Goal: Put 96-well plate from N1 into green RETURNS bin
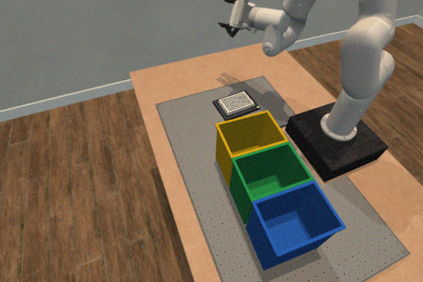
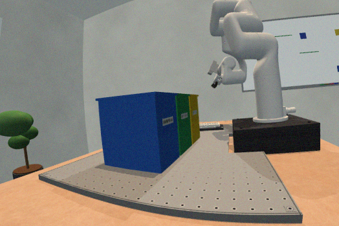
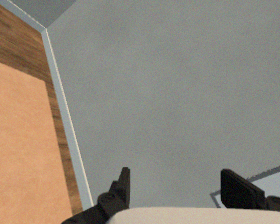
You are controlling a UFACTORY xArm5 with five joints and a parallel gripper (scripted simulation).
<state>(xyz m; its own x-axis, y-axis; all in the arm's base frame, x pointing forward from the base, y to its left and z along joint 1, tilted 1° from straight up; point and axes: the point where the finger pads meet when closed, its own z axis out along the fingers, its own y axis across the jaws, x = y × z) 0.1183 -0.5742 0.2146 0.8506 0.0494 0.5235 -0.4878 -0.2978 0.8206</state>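
The white 96-well plate (image 1: 237, 102) lies flat in its dark plate nest (image 1: 236, 107) on the grey mat, just behind the yellow bin. It shows as a thin strip in the exterior view (image 2: 210, 125). The green bin (image 1: 271, 170) stands upright between the yellow bin (image 1: 249, 137) and the blue bin (image 1: 296, 220). My gripper (image 1: 228, 12) is open and empty, held high above the table's far edge and pointing sideways toward the wall. In the wrist view its two fingers frame only the wall.
The three bins stand in a tight row touching each other (image 2: 147, 129). The arm's black base block (image 1: 335, 144) sits right of the bins. A potted plant (image 2: 20, 139) stands off the table at the left.
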